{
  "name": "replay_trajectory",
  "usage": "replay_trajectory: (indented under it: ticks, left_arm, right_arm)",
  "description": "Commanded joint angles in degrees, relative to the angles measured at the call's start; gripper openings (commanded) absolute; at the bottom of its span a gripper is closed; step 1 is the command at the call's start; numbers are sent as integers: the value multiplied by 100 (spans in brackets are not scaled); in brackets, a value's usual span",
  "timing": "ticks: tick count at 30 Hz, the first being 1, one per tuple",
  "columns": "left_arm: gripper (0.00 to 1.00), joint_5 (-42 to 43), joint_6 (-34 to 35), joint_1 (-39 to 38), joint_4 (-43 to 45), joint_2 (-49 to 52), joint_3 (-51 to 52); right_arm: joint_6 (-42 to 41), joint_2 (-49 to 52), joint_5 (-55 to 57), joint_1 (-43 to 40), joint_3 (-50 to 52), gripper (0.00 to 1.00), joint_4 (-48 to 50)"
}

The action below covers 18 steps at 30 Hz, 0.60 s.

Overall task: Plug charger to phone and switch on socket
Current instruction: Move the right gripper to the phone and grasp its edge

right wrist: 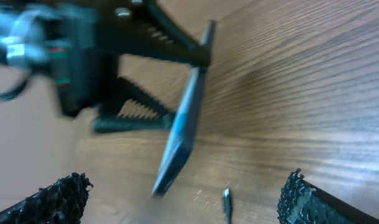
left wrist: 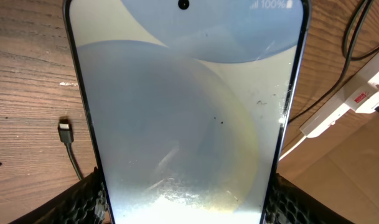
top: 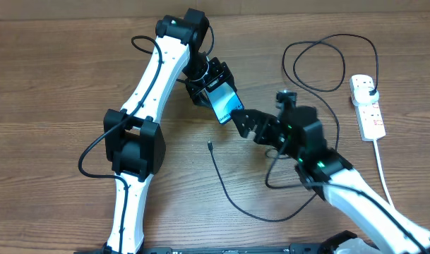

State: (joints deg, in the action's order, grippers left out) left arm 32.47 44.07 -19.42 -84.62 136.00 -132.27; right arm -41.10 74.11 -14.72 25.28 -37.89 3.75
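Centre of the overhead frame: left end effector (top: 218, 95) clenched on the phone (left wrist: 189, 112), held tilted with its screen lit. Right end effector (right wrist: 183, 196), fingers spread and empty, sits just beside the phone. The charger tip (left wrist: 64, 130) lies free on the counter (top: 59, 70) below it; the socket (top: 366, 106) is at upper right

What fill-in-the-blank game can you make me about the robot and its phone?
1. The left gripper holds the ____ by its sides.
2. The right gripper has its jaws ____.
3. The charger is not plugged in; its tiny tip lies on the ____.
4. The socket is coloured ____.

Missing words: phone; open; table; white.
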Motion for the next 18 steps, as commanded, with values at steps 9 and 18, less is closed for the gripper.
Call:
replay_trajectory:
  ticks: [9, 18]
  left_arm:
    - [4, 210, 295, -22, 52, -15, -177]
    - [4, 212, 522, -26, 83, -15, -177]
  right_arm:
    - [-219, 1373, 1032, 490, -1010, 93, 238]
    - [-734, 1539, 1458, 553, -1051, 70, 444]
